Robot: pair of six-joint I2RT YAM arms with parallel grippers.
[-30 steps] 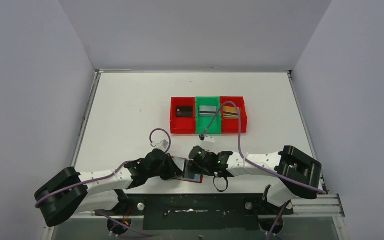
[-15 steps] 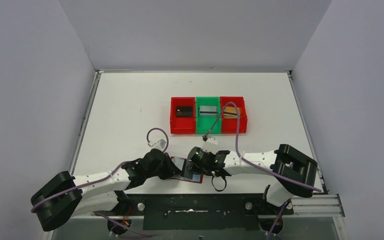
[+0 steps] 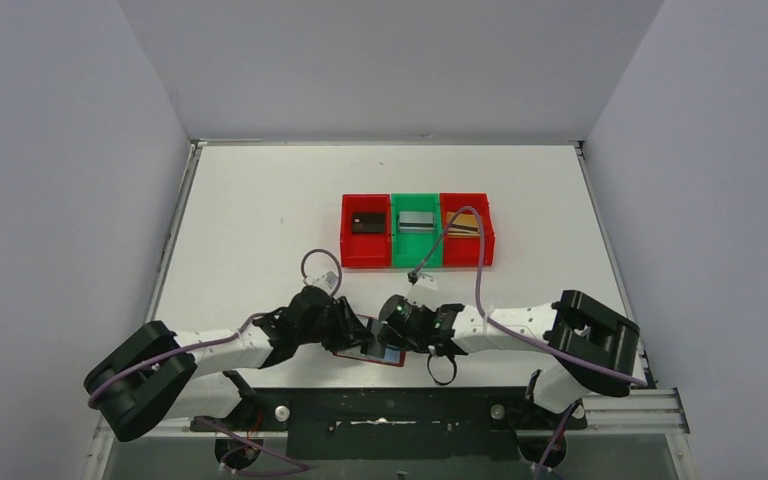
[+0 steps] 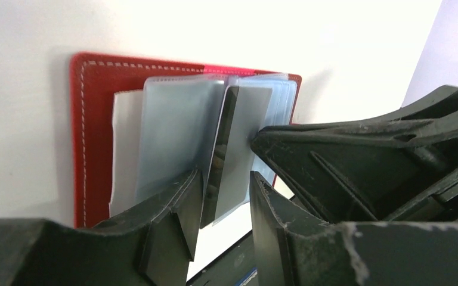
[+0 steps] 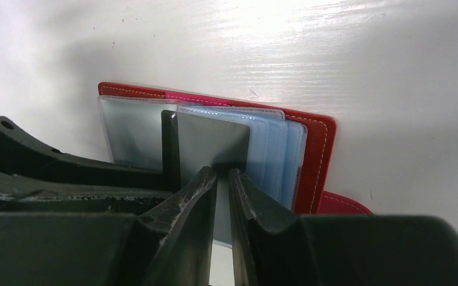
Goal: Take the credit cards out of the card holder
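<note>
1. Left gripper (image 4: pixel 223 208): released, jaws parted just above the flat sleeve (image 4: pixel 238 155).
2. Card holder (image 4: pixel 95 119): lies open at the centre of the worktop's (image 3: pixel 260 220) near edge, between both grippers.
3. Right gripper (image 5: pixel 222 179): slightly open at that sleeve, which appears to carry a dark grey card (image 5: pixel 212 140).
4. Recommended: the left pinches the card alone while the right steadies the sleeve; draw it straight out along the sleeve.
5. Writing: none legible.

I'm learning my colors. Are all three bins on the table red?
No, the middle bin is green, sitting between the left red bin and the right red bin.
</note>
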